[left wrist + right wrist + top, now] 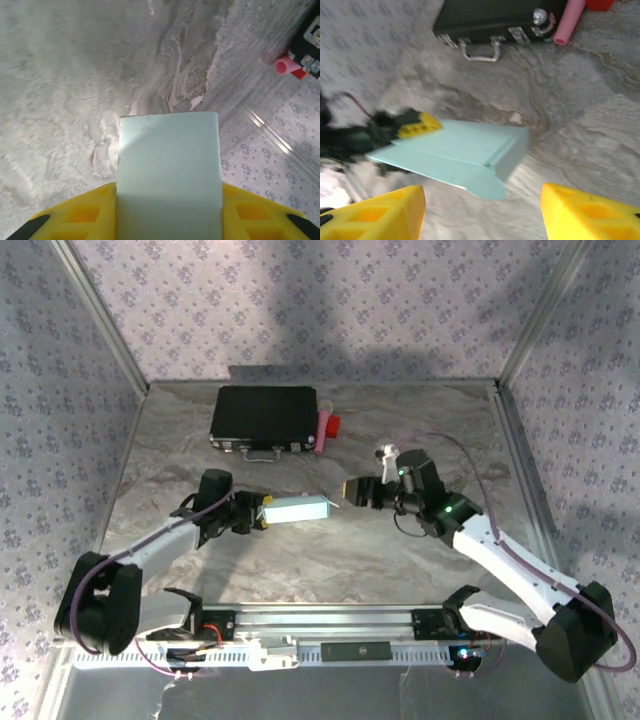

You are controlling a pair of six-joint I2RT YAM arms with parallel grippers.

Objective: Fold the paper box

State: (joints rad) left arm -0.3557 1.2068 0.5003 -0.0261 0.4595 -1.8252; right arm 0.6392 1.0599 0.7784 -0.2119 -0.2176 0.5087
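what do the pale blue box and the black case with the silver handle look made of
The pale light-blue paper box looks like thin matte card: crisp creases, thin edges. The black rectangular case could be hard plastic or a covered shell, dull finish; its silvery handle gleams like metal.

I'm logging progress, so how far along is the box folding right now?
Done: the paper box already stands as a rectangular sleeve. In hand: the left gripper is clamped on one end, while the open right gripper faces the other. Left: the rounded end flap there sticks out, untucked.
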